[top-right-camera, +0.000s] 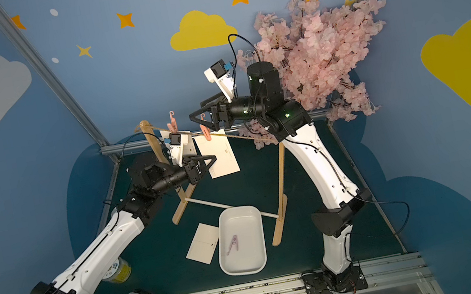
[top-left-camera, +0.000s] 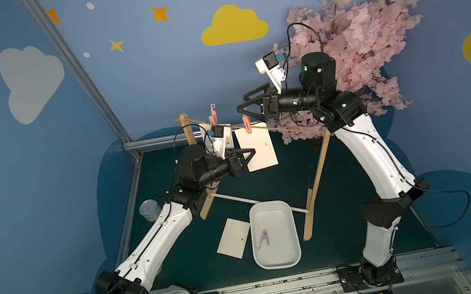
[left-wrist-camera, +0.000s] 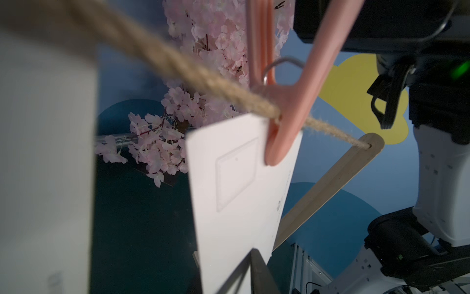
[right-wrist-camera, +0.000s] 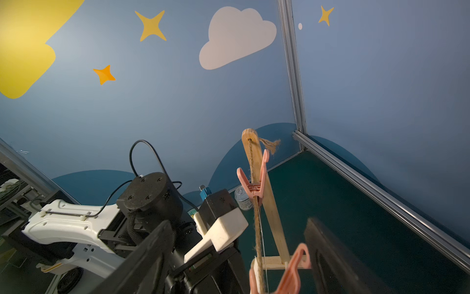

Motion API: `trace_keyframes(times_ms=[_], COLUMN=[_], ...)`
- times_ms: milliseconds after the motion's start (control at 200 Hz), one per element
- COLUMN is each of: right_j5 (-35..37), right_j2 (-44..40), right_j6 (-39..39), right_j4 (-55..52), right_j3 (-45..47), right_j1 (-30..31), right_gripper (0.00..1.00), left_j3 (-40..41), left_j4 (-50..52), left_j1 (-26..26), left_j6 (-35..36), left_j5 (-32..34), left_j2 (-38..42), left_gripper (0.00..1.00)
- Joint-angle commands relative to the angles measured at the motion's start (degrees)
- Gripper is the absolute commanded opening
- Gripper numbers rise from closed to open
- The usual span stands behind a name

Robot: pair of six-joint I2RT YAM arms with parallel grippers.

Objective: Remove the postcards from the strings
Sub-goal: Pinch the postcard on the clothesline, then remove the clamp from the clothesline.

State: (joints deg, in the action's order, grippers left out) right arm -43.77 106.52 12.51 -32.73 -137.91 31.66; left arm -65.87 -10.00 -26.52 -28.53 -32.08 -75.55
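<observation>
Postcards number three. The left gripper (top-left-camera: 251, 154) looks pinched on the lower left edge of the middle postcard (top-left-camera: 259, 150), though the left wrist view blurs its tips. The right gripper (top-left-camera: 240, 103) stands wide open and holds nothing, its fingers either side of the pink peg (top-left-camera: 247, 126) that clips that card to the twine (left-wrist-camera: 201, 76) at frame centre. Up-left, a second peg (top-left-camera: 214, 115) pins another postcard (left-wrist-camera: 45, 165). The third postcard (top-left-camera: 234, 238) lies flat on the table (top-left-camera: 341, 234), lower centre, just beside the white tray (top-left-camera: 279, 266), which holds a third peg (top-left-camera: 263, 239). The cards' dark logos are too small to read.
</observation>
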Motion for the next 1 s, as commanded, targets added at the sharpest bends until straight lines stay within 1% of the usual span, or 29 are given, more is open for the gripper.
trace_keyframes(times_ms=[0, 55, 310, 416, 996], right_j5=[-0.4, -0.6, -1.5, -1.9, -3.3], right_j2=[1.2, 1.6, 3.4, 4.3, 6.4], right_j6=[-1.0, -1.1, -2.2, -2.8, -3.8], right_j4=[-1.2, -1.5, -3.0, -4.4, -6.5], right_j3=[-2.1, -2.8, -5.4, -6.9, -7.0], right_j1=[0.2, 0.2, 0.2, 0.2, 0.1], right_gripper=[0.83, 0.83, 0.83, 0.83, 0.83], left_j3=[0.6, 0.7, 1.0, 1.0, 0.4], left_j4=[-1.2, -1.1, -0.5, -0.4, 0.1], left_j1=[0.2, 0.2, 0.2, 0.3, 0.6], left_j6=[0.9, 1.1, 2.2, 2.6, 2.9], left_j5=[-1.5, -1.6, -1.8, -2.0, -2.4], left_j2=[0.8, 0.8, 1.5, 1.5, 1.5], left_gripper=[0.16, 0.12, 0.04, 0.03, 0.03])
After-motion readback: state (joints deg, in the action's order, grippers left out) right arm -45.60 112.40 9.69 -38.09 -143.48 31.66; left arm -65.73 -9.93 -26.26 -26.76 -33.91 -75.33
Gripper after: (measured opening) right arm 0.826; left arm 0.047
